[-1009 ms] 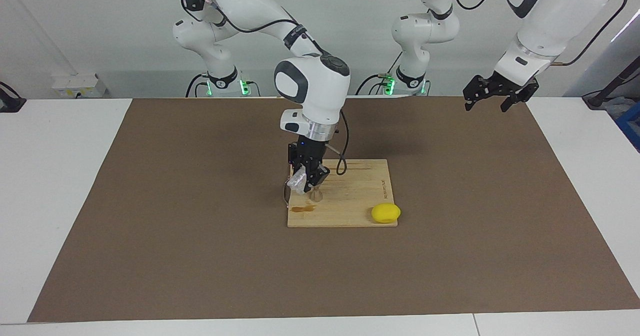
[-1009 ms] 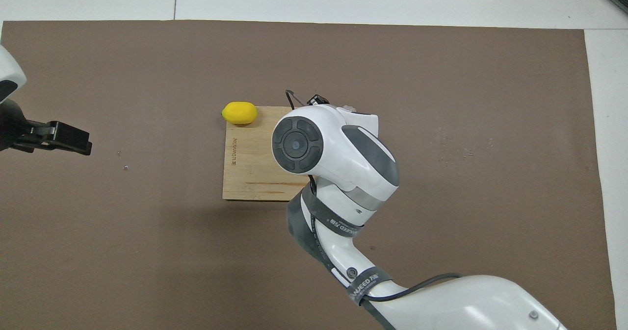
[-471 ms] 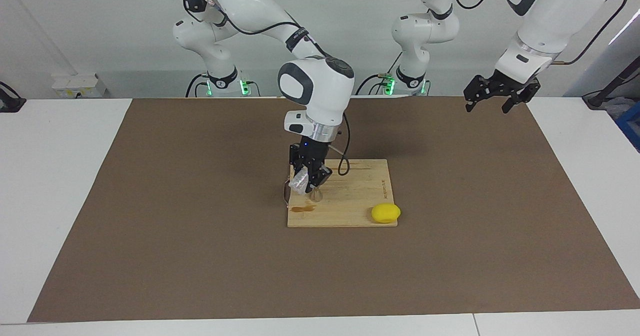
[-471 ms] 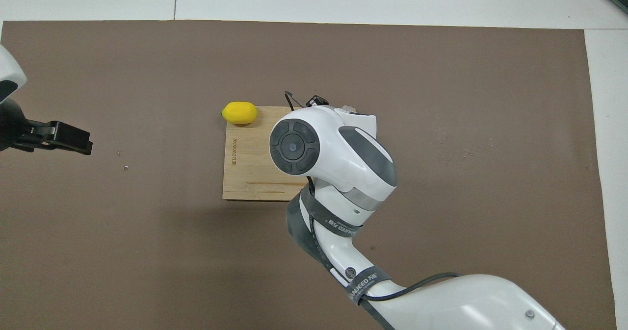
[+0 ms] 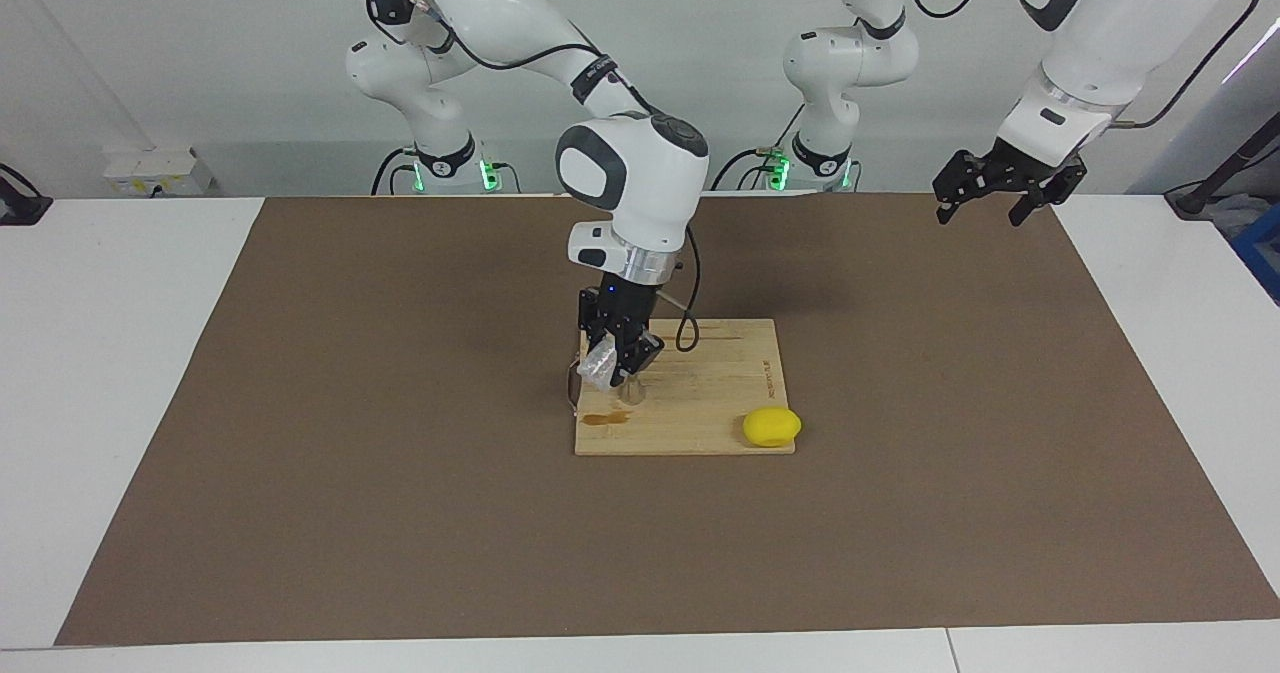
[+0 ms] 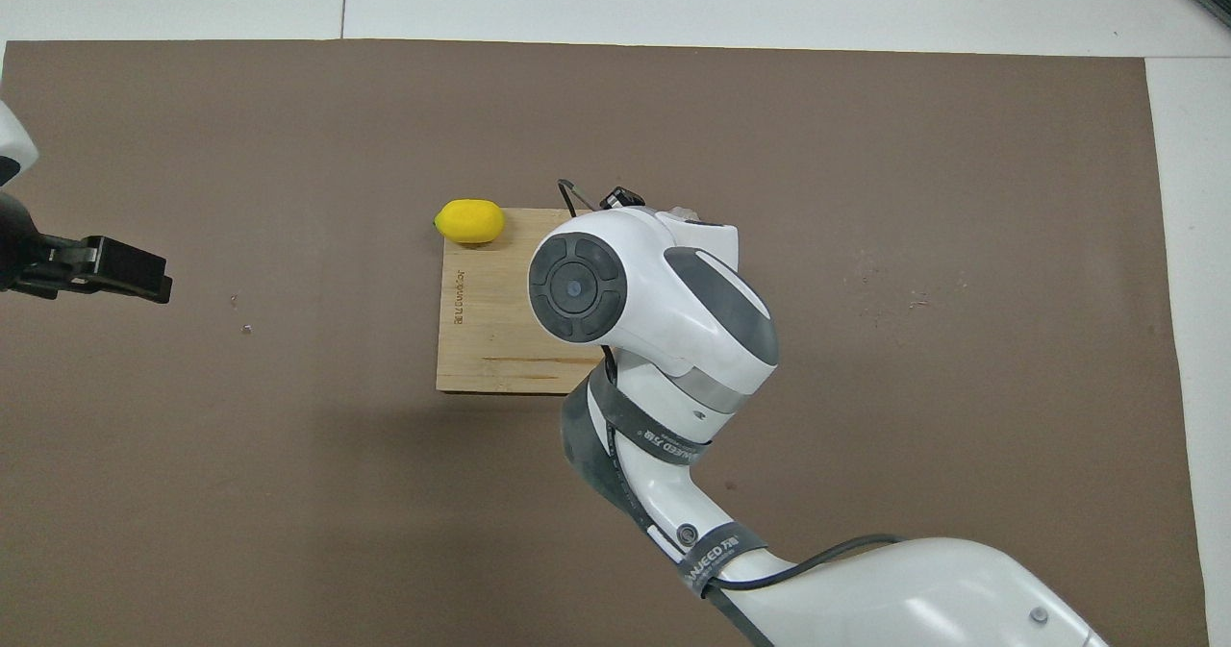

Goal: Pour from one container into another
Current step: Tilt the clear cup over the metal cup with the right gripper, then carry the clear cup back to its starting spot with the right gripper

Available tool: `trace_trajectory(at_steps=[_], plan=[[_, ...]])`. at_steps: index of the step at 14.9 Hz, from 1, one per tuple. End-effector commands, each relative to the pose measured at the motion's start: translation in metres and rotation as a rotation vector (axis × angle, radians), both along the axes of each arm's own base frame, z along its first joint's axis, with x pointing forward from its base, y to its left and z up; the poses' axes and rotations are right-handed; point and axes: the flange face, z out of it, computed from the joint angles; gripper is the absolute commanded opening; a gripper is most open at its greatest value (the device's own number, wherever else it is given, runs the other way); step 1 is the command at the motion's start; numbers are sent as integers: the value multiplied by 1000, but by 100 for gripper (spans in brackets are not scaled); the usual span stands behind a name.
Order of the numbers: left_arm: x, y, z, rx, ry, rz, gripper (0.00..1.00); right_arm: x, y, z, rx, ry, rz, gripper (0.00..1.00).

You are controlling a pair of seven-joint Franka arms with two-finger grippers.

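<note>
My right gripper (image 5: 616, 365) is shut on the small clear cup (image 5: 599, 364), which it holds tilted just above the steel jigger (image 5: 632, 390). The jigger stands on the wooden cutting board (image 5: 700, 403), near the middle of the board's side toward the right arm's end. In the overhead view my right arm covers the cup and the jigger; only a sliver of the cup (image 6: 683, 212) shows. My left gripper (image 5: 992, 198) hangs open and empty high over the mat's edge at the left arm's end, also seen as the left gripper (image 6: 144, 277) in the overhead view.
A yellow lemon (image 5: 771, 426) lies at the board's corner farthest from the robots, toward the left arm's end. A brown stain (image 5: 603, 418) marks the board beside the jigger. The board sits mid-way along a brown mat (image 5: 400, 513) on a white table.
The right arm barely moved, with the cup still tilted over the jigger. The left gripper drifted a little toward its own end of the table.
</note>
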Motion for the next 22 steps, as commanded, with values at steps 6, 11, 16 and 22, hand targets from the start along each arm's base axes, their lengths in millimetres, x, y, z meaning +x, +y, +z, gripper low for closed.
trace_trajectory(at_steps=[6,11,16,22], plan=[[-7,3,3,12,-10,2,100,0,1,3,13,22,-38,0],[-7,3,3,12,-10,2,100,7,-3,22,123,53,-96,0],[-7,3,3,11,-11,2,100,21,-28,34,191,73,-164,0],[-7,3,3,11,-11,2,100,43,-81,41,390,185,-304,0]])
